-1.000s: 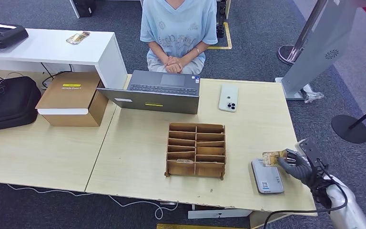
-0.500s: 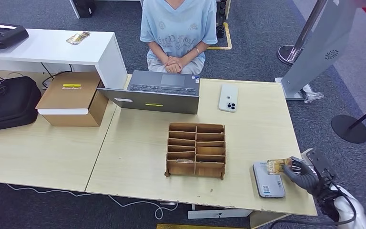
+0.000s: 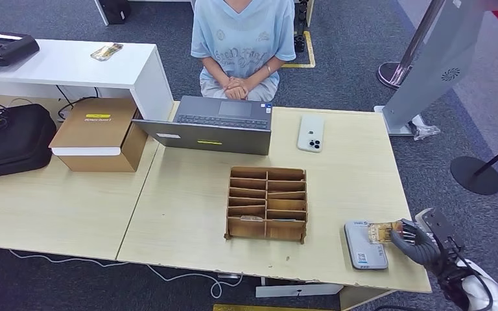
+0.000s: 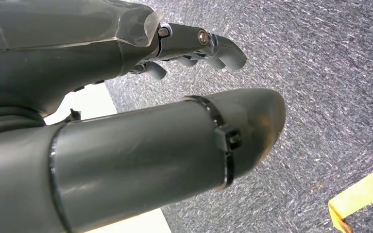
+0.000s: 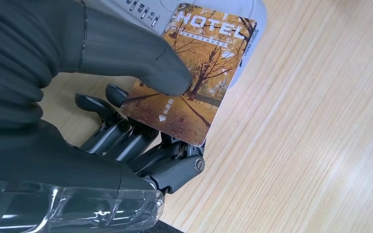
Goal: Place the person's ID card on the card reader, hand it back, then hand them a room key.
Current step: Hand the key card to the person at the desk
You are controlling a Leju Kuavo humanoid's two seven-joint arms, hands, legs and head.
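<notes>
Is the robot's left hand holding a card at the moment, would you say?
No, the left hand hangs over grey carpet with nothing in it; the card is in the right hand.

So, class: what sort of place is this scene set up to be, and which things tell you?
Probably a mock hotel front desk in an office. A card printed "HOTEL" is held by the right robot hand over a card reader, a wooden rack has slots, and a person sits opposite.

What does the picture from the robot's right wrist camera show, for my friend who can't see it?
The robot's right hand pinches a card printed with golden autumn trees and the word HOTEL. The card's far end lies over the pale grey card reader, above a light wooden table.
</notes>
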